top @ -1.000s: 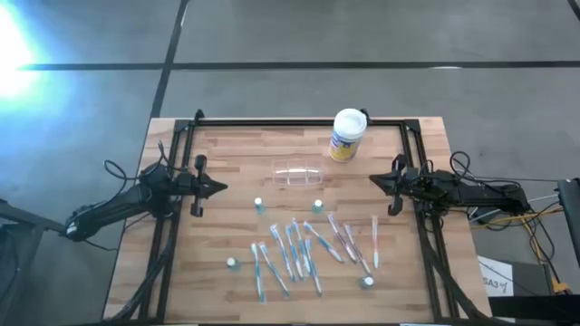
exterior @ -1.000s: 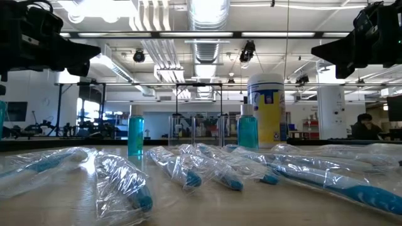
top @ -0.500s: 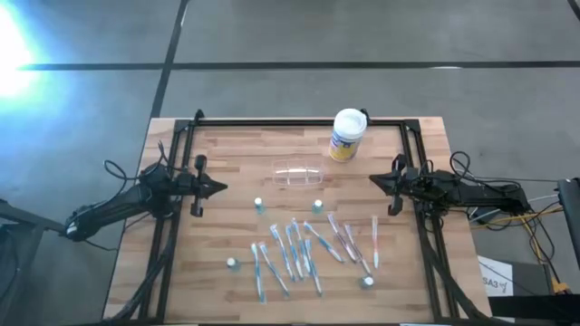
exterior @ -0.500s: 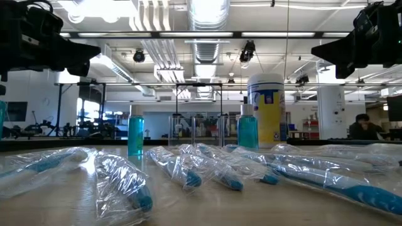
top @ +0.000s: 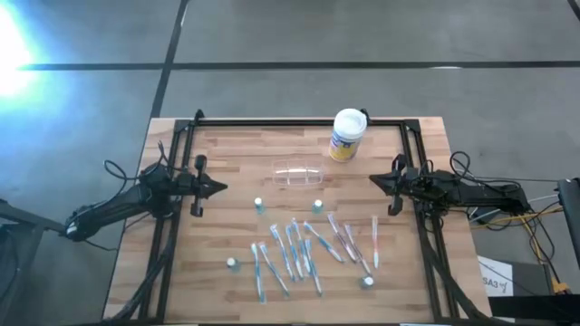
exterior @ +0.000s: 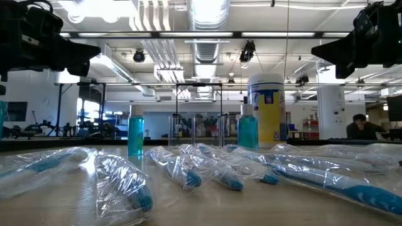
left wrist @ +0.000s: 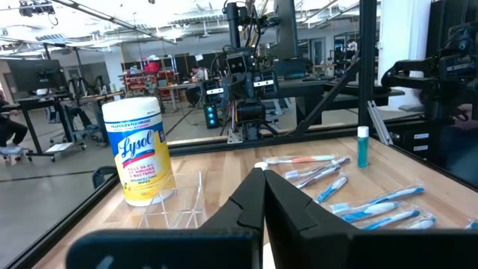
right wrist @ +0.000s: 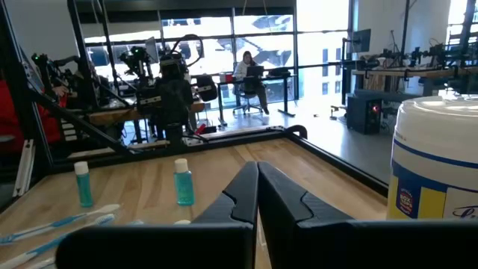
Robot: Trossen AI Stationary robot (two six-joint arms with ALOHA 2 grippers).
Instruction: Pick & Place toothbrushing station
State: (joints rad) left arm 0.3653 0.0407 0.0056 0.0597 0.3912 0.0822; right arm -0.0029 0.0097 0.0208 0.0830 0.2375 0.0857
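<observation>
**Both arms idle as clear holder waits mid-table**

A wooden table [top: 236, 154] framed by black rails stands on a grey floor in a bright workshop, with ducting and strip lights overhead and desks, monitors and a seated person [exterior: 360, 125] visible beyond it. Wrapped toothbrushes [top: 294, 254] lie scattered across the near half of the boards, with small blue-liquid bottles [top: 259, 206] among them. A white Lysol canister [top: 346, 134] stands toward the far edge.

The toothbrushing station [top: 298, 174], a see-through plastic holder, lies near the table's centre, just beside the canister and roughly midway between the two arms. The left gripper [top: 220, 188] hovers at the table's left side, its fingers pressed together and empty, pointing inward. The right gripper [top: 375, 180] mirrors it from the right side, fingers likewise pinched closed on nothing. Both tips sit well apart from the holder, which nothing touches; in the left wrist view it shows ahead of the closed fingers [left wrist: 258, 196], at the canister's foot.
</observation>
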